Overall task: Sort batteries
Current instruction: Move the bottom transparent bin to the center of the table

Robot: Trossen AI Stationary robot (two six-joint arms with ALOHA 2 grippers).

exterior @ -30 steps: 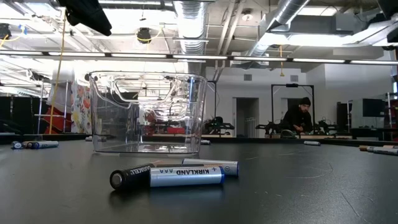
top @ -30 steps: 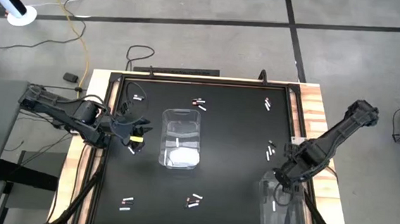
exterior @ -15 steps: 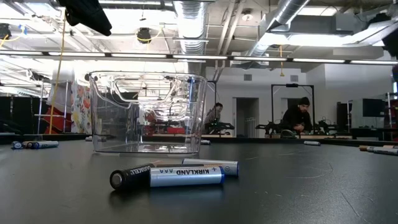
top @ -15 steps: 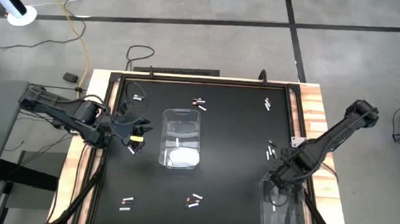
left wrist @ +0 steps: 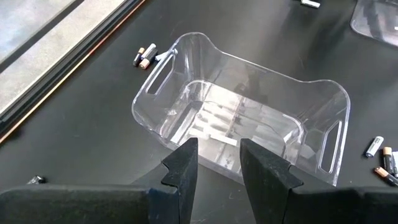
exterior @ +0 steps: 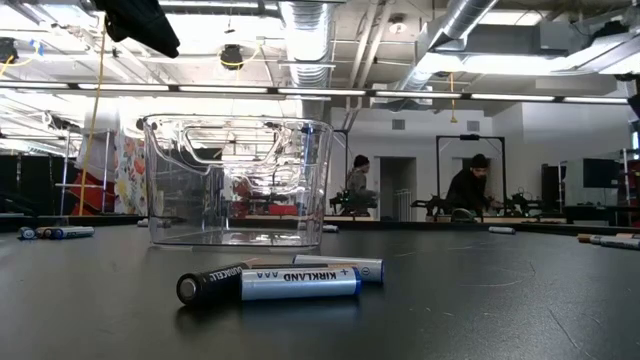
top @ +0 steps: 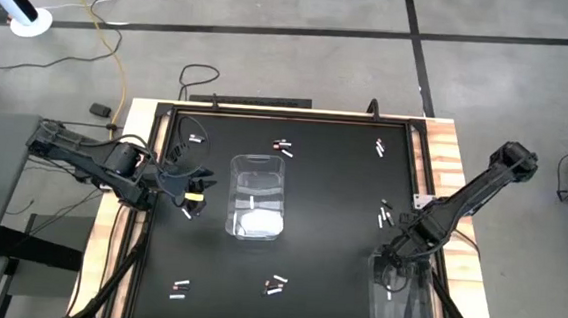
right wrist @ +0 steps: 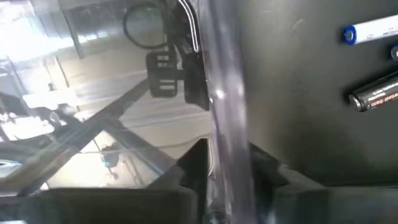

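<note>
Sorting table from above, left to right: my left gripper (top: pixel 194 188) hovers just inside the left edge of the black table (top: pixel 342 183). Its fingers (left wrist: pixel 186 165) stand apart with nothing between them. A couple of batteries (top: pixel 188 209) lie just beside it on the near side. More batteries sit in small clusters at the far-left corner (top: pixel 193 138) and the near-left corner (top: pixel 180 290).

The centre bin (top: pixel 232 190), clear plastic with cut-out handles, stands between my two arms, directly ahead of the left gripper. One white battery (left wrist: pixel 221 138) lies on its floor. Loose groups rest beyond it at the far edge (top: pixel 283 147) and in front of it on the near side (top: pixel 275 284). From table level, that near group (exterior: pixel 270 283) lies well clear of the bin's wall (exterior: pixel 235 180).

Further right, batteries dot the far-right corner (top: pixel 379 146) and the right side (top: pixel 384 216), close to my right arm. My right gripper (top: pixel 389 259) is at the far-left corner of the right bin (top: pixel 372 295), which sits at the table's near-right corner. Its fingers (right wrist: pixel 196 162) are closing on the bin's clear wall (right wrist: pixel 230 143), one finger on each side. A battery (top: pixel 392 295) lies inside that bin.

Two people (exterior: pixel 358 185) stand in the room far behind the table.
</note>
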